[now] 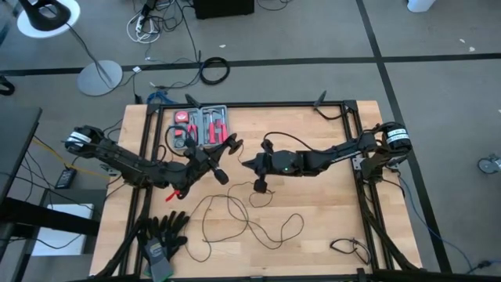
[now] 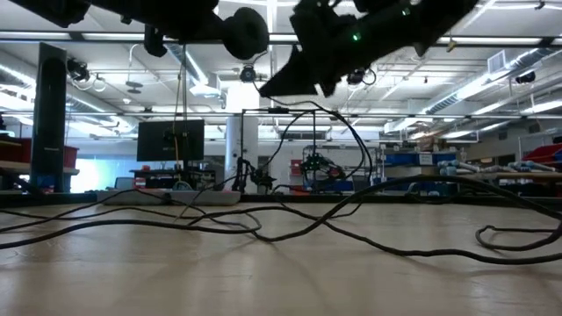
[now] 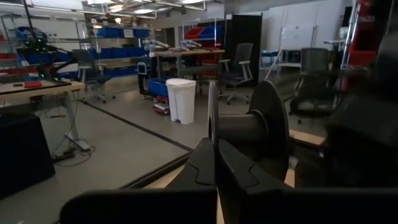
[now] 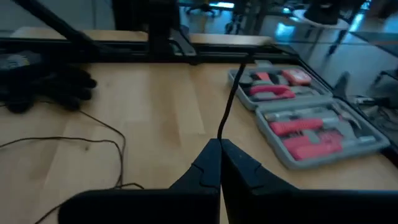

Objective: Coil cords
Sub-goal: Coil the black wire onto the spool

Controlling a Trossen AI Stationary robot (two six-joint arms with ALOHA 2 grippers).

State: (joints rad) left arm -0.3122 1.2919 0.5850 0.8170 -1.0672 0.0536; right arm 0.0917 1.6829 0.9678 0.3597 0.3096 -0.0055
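Note:
The cord is a long thin black wire lying in loose loops [image 1: 249,221] on the wooden table, and one strand rises in an arc [image 2: 338,123] above it. My right gripper [image 1: 246,164] hovers over the table's middle, pointing toward the left edge, shut on a strand of the cord [image 4: 225,112]. My left gripper [image 1: 215,166] faces it from the left, shut on a small round black reel-like disc [image 3: 249,127], also seen from above [image 1: 222,176]. Whether the cord ends in this disc is not visible. My left gripper pinches the thin rim of the disc's nearer flange [image 3: 212,118] between its two fingers, which are held level. The disc is lifted clear of the table, with its hub and other flange beyond the fingertips. My right gripper pinches a single strand of the cord [image 4: 219,135] between its fingertips, coming from the table's right and slanting slightly down. The strand runs on from the fingers toward the far side, and the rest trails in slack loops on the table.
A grey open case with red-handled tools [image 1: 205,125] sits at the far edge left of centre. Black gloves [image 1: 162,233] lie at the near left corner. A short black cable [image 1: 350,249] lies near the right front. Black frame rails [image 1: 258,104] border the table.

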